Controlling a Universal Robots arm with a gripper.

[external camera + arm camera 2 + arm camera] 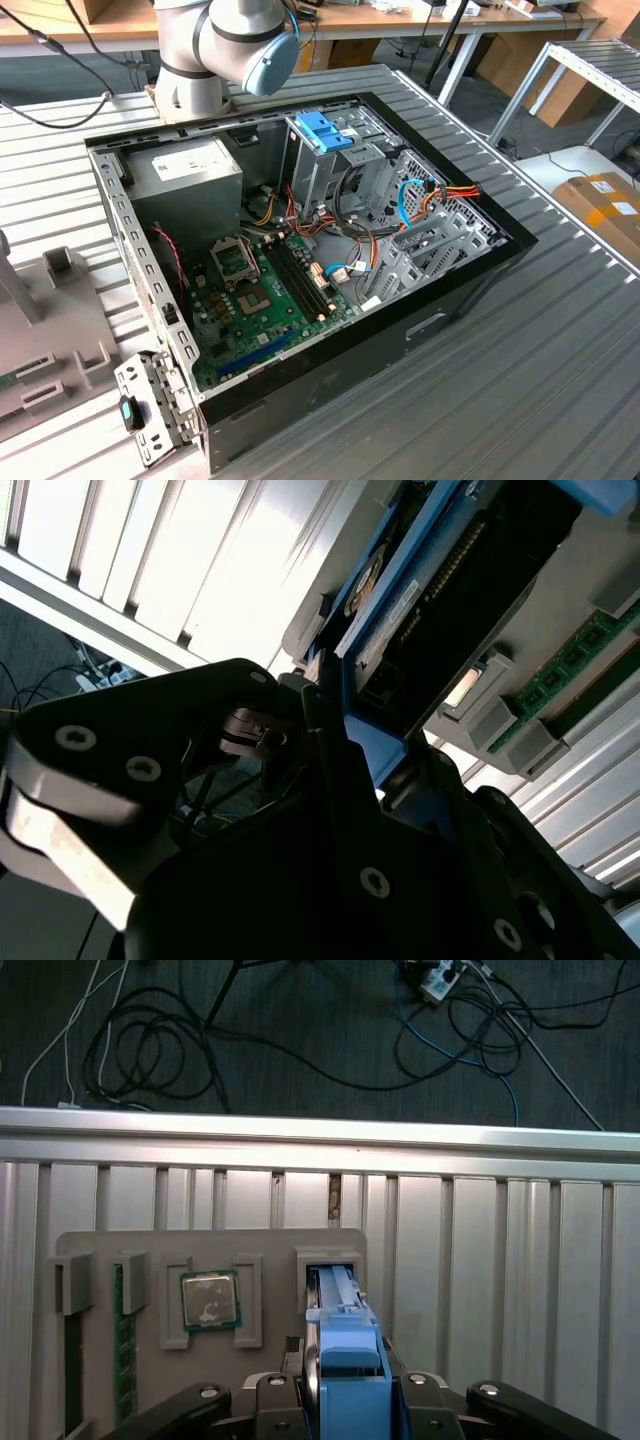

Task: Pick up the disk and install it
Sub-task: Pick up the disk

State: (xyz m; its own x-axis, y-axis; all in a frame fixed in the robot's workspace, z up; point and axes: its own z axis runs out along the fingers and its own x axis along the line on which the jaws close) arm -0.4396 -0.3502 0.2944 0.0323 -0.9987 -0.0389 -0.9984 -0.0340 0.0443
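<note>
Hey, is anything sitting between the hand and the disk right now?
Nothing visible does. In the first wrist view the hand is right at the disk, straddling its blue frame, which stands on edge in a slot of the grey holder.

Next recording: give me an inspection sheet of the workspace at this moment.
Surface: slatted metal table carrying an open computer case.
Job's things: disk upright in a slot of the grey holder.
Clutter: processor chip and memory stick in the holder.
Grippers: gripper shut on the disk's blue frame.
Cables: loose leads on the floor; wiring inside the case.
Surroundings: benches, cardboard box.
</note>
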